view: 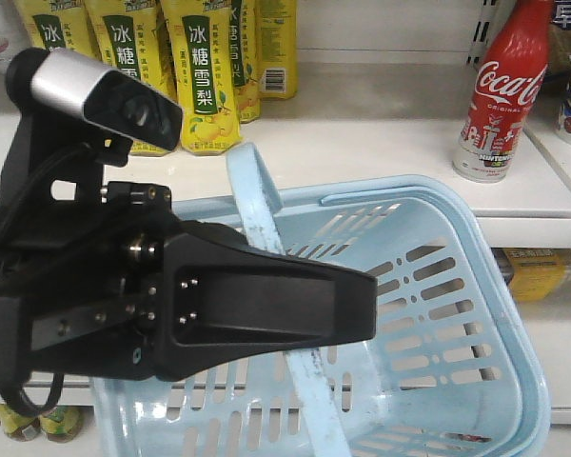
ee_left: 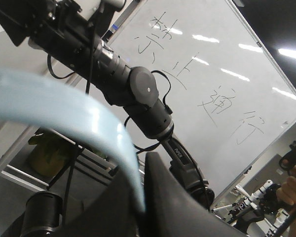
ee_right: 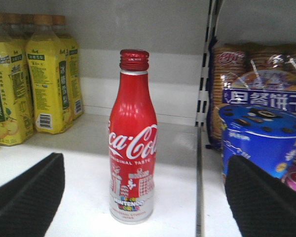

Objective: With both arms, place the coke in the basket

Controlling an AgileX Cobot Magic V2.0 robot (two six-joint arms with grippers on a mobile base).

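Coke [ee_right: 132, 143], a slim red Coca-Cola container with a screw cap and white script, stands upright on the white shelf [ee_right: 177, 163]. The right wrist view shows it between the two black fingers [ee_right: 29, 197] of the right end effector [ee_right: 143, 190], which is spread wide and touches nothing. Left of the Coke in that view stand yellow drink bottles [ee_right: 49, 84]. To its right, past a shelf divider, are a blue cookie tub [ee_right: 256, 138] and biscuit packs [ee_right: 261, 79].

The front view takes in the pale blue basket [view: 514, 314], tilted and lower than the Coke, out in front of the shelf edge. The Coke is outside it, up and to the right. The left end effector [view: 343, 305] is clamped on the hoop handle [view: 257, 200], with a silver-and-black camera module [view: 105, 95] above it.

The left wrist view shows part of the shelf but no Coke. It has the blurred blue handle running into a black finger [ee_left: 163, 207], a black robot arm [ee_left: 133, 89] and a whiteboard [ee_left: 212, 89] with handwriting.
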